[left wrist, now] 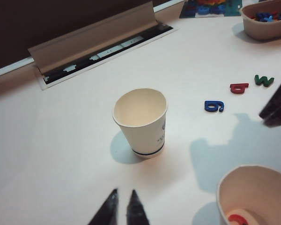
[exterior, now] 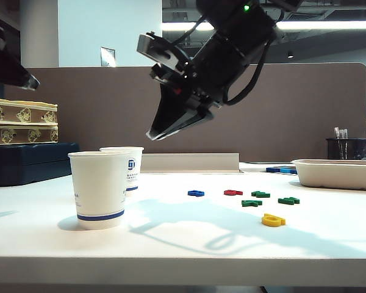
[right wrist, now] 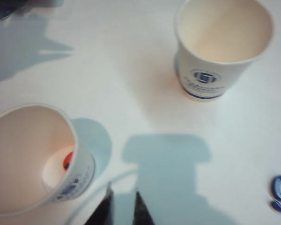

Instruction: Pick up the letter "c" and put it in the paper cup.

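The orange-red letter "c" [right wrist: 67,161] lies on the bottom inside the paper cup [right wrist: 80,180], the white one with a dark blue band [exterior: 99,215]. In the exterior view the cup's wall hides the letter. The left wrist view also shows the letter "c" [left wrist: 237,219] in that paper cup [left wrist: 225,187]. My right gripper [exterior: 155,133] hangs high in the air, to the right of the cup. Its fingers [right wrist: 123,196] are a little apart and empty. My left gripper [left wrist: 123,194] floats over bare table, its tips nearly together with nothing between them.
A second white cup with a blue logo [exterior: 132,166] stands just behind the paper cup. Blue [exterior: 196,193], dark red [exterior: 233,192], green [exterior: 260,194] and yellow [exterior: 273,220] letters lie to the right. A tray [exterior: 335,176] sits at the far right, stacked boxes [exterior: 21,122] at the far left.
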